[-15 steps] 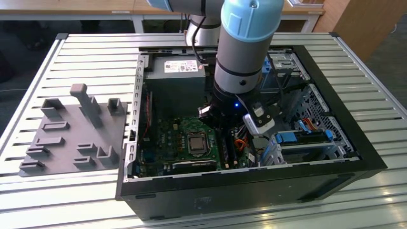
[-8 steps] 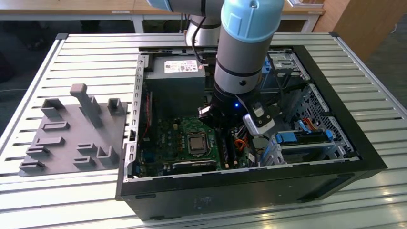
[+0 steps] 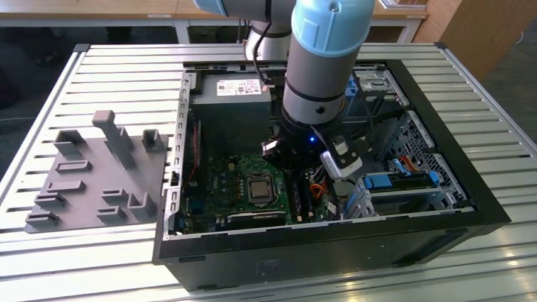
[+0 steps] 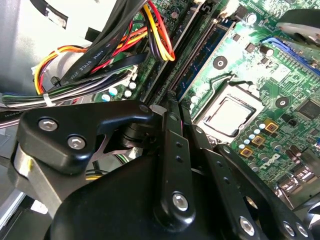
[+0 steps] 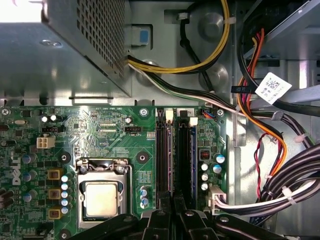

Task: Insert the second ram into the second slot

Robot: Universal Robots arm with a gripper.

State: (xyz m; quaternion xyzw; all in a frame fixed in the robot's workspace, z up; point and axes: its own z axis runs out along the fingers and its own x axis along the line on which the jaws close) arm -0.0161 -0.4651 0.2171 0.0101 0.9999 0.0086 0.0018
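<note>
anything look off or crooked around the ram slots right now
Nothing stands out. The gripper sits over the ram slots beside the CPU socket; the blue ram lies straight along its slot, and the cables stay off to the side.

My arm (image 3: 317, 69): grey tube, light-blue joint cap, black wrist with small blue light. My fingers (image 4: 175, 150): matte black linkage bars, silver screw heads at pivots; black cable along the arm.
</note>
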